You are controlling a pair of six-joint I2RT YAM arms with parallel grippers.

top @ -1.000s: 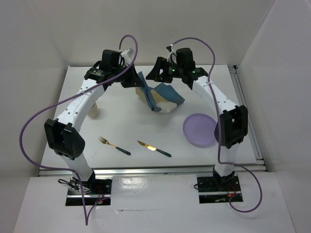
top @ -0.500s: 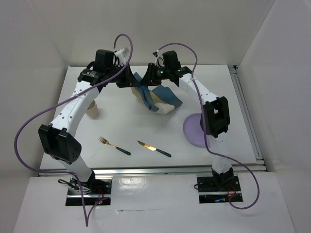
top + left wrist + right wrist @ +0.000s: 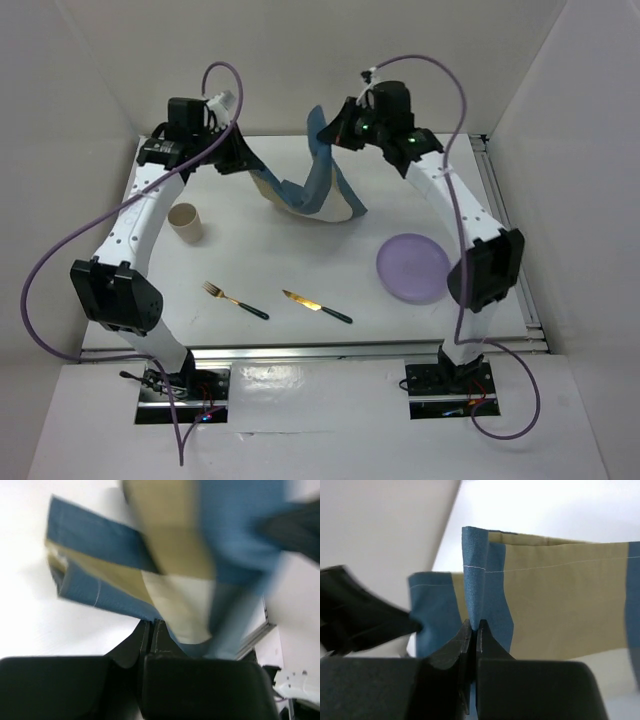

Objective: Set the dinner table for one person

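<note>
The blue, beige and white striped placemat (image 3: 312, 196) hangs loosely between both grippers above the back of the white dinner table (image 3: 300, 262). My left gripper (image 3: 243, 163) is shut on its left end, and in the left wrist view the cloth (image 3: 170, 545) rises from the closed left gripper (image 3: 151, 625). My right gripper (image 3: 326, 131) is shut on the raised blue edge; in the right wrist view the right gripper (image 3: 474, 625) pinches a fold of the placemat (image 3: 555, 600). The cloth's lower loop sags close to the tabletop.
A lilac plate (image 3: 412, 267) lies at the right. A gold fork (image 3: 233, 299) and a gold knife (image 3: 316, 306), both dark-handled, lie near the front. A beige cup (image 3: 186, 222) stands at the left. Aluminium rails run along the front and right edges.
The right gripper has shut on the placemat's edge. Both arms have lifted and drawn apart, left going left and right going right, pulling the crumpled cloth up off the table.
</note>
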